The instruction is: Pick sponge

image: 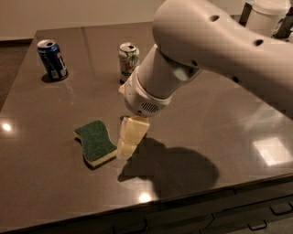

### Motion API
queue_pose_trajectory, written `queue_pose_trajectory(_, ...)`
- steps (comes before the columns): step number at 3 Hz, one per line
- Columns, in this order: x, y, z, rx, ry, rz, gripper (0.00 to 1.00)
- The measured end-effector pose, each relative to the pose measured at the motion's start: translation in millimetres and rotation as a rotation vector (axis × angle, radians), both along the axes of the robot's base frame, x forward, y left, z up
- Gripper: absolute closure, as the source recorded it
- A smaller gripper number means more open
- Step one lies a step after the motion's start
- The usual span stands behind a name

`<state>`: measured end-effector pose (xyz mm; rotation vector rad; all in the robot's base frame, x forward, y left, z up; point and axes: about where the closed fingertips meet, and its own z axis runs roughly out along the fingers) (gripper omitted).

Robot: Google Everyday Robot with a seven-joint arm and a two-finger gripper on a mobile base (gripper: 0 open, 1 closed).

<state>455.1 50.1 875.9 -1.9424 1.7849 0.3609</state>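
The sponge [96, 142] lies flat on the dark table [41, 183], green scouring side up, pale yellow foam showing along its wavy front edge. My gripper [127, 147] hangs from the large white arm, its pale yellow blocky fingers pointing down just to the right of the sponge, close to its right edge and near the tabletop. The arm leaves the gripper in view.
A blue soda can [52, 60] stands at the back left. A green and white can [128, 60] stands behind my arm near the back middle. A white container [270, 13] is at the far right corner. The table's front edge runs along the bottom, with drawers below.
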Motion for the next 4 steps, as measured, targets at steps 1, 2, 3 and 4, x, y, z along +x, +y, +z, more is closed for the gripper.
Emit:
queue_pose_trajectory(1,-12,21,-13,0.007,0.007,0.033,0.0)
queue_pose_trajectory(2,-14,30,-25,0.005,0.011,0.038,0.0)
queue_pose_trajectory(3,-13,35,-31,0.0,0.019,0.039,0.0)
queue_pose_trajectory(4,-13,37,-32,-0.002,0.033,0.047,0.18)
